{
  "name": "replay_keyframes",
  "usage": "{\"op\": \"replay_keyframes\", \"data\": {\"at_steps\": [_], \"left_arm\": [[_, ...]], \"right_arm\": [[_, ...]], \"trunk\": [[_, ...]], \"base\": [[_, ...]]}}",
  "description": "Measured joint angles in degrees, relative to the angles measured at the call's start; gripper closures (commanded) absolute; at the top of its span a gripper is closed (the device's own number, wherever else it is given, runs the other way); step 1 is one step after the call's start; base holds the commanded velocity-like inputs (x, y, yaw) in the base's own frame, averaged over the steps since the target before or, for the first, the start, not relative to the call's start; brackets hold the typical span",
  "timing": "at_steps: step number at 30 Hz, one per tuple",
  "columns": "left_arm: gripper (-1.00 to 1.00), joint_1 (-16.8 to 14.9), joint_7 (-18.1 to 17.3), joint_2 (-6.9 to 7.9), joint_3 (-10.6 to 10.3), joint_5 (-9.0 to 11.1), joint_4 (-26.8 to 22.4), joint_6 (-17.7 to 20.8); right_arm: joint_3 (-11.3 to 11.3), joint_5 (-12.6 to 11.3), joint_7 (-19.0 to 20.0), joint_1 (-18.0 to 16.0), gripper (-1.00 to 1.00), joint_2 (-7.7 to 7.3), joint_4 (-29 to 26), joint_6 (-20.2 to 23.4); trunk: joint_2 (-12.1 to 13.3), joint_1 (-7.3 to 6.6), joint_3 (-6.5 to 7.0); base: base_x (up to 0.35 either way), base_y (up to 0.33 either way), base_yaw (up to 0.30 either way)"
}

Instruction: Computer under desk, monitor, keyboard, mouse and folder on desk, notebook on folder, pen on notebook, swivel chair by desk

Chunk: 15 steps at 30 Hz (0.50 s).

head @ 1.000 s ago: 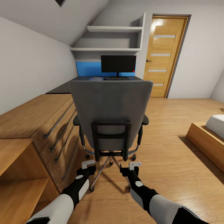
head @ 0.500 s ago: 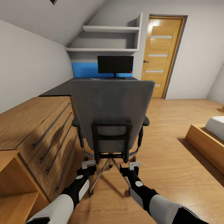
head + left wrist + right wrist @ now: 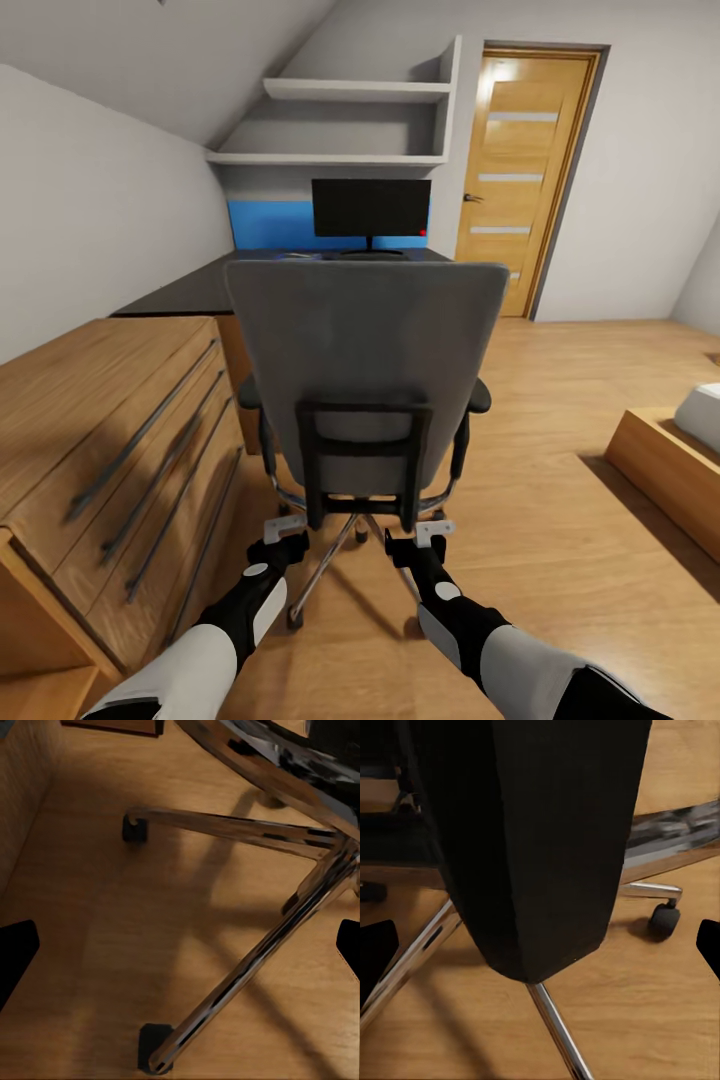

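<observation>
The swivel chair (image 3: 365, 370) faces the far worktop (image 3: 215, 285) and monitor (image 3: 371, 208); left end effector (image 3: 284, 528) and right end effector (image 3: 431, 530) fingers apart behind it.

Wooden dresser (image 3: 110, 420) with long dark handles along left wall. Two white shelves (image 3: 340, 125) above. Wooden door (image 3: 520, 170) closed. Bed frame (image 3: 665, 470) at right.

Swivel chair (image 3: 365, 350) w/ matt grey cloth back, glossy chrome legs; wood-grain floor (image 3: 560, 520), dresser (image 3: 110, 420).
</observation>
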Motion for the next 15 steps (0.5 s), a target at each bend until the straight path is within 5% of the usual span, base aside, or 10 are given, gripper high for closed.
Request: {"op": "replay_keyframes", "data": {"at_steps": [15], "left_arm": [[-1.0,0.0,0.2,0.02,0.1,0.0,0.1,0.0]], "right_arm": [[0.0,0.0,0.0,0.0,-1.0,-0.04,0.0,0.0]], "trunk": [[0.0,0.0,-0.01]], "base": [[0.315,-0.05,0.0]]}}
